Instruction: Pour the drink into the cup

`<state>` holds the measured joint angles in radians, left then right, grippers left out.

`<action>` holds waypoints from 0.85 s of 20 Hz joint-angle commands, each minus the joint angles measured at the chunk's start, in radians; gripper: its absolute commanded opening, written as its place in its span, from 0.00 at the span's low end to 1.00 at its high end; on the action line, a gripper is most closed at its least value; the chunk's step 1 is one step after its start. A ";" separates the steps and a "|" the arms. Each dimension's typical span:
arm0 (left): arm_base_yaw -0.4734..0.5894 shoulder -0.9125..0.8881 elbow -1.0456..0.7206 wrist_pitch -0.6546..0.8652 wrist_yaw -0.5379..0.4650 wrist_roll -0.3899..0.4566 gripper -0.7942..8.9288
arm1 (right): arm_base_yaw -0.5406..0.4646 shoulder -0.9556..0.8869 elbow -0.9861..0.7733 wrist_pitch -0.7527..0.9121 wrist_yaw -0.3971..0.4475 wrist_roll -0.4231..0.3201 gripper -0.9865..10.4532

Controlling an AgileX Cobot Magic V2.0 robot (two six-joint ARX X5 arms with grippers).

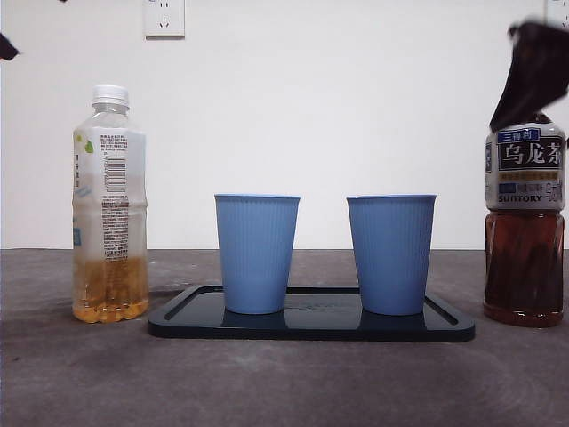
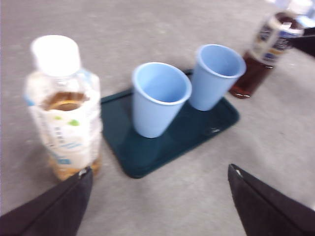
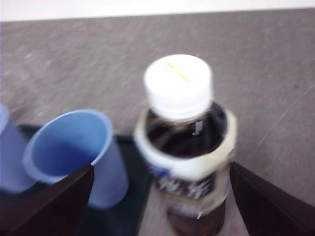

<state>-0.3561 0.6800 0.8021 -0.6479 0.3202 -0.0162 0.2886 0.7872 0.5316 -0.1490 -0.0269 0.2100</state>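
A clear bottle (image 1: 109, 205) with a white cap and a little yellow drink stands left of the tray; it also shows in the left wrist view (image 2: 61, 108). A brown tea bottle (image 1: 524, 231) stands right of the tray. Two empty blue cups (image 1: 257, 253) (image 1: 391, 253) stand upright on the dark tray (image 1: 311, 327). My right gripper (image 3: 161, 166) is open, short of the tea bottle (image 3: 182, 147), its jaws not yet around the bottle; in the front view it (image 1: 535, 76) hides the cap. My left gripper (image 2: 158, 169) is open and empty, above and short of the yellow bottle.
The left arm shows only as a black tip (image 1: 7, 46) at the top left corner. A white wall with a socket (image 1: 164, 18) stands behind the grey table (image 1: 284, 382). The tray's edge lies close to the tea bottle.
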 commanded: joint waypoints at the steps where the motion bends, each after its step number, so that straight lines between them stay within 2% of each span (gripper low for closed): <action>1: -0.004 0.008 0.012 0.015 -0.046 0.005 0.57 | 0.024 -0.062 0.078 -0.194 -0.003 0.024 0.47; 6: -0.004 0.048 0.006 0.021 -0.130 0.009 0.57 | 0.052 -0.170 0.186 -0.471 -0.012 0.026 0.47; 9: -0.004 0.104 -0.009 0.067 -0.137 0.003 0.56 | 0.055 -0.241 0.251 -0.600 -0.039 0.032 0.47; 13: -0.004 0.180 -0.071 0.183 -0.174 -0.026 0.56 | 0.055 -0.297 0.306 -0.723 -0.069 0.042 0.47; 17: -0.004 0.224 -0.187 0.362 -0.184 -0.081 0.56 | 0.055 -0.320 0.308 -0.790 -0.079 0.042 0.47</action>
<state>-0.3561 0.8959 0.6090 -0.2974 0.1356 -0.0711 0.3386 0.4664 0.8295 -0.9451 -0.1036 0.2409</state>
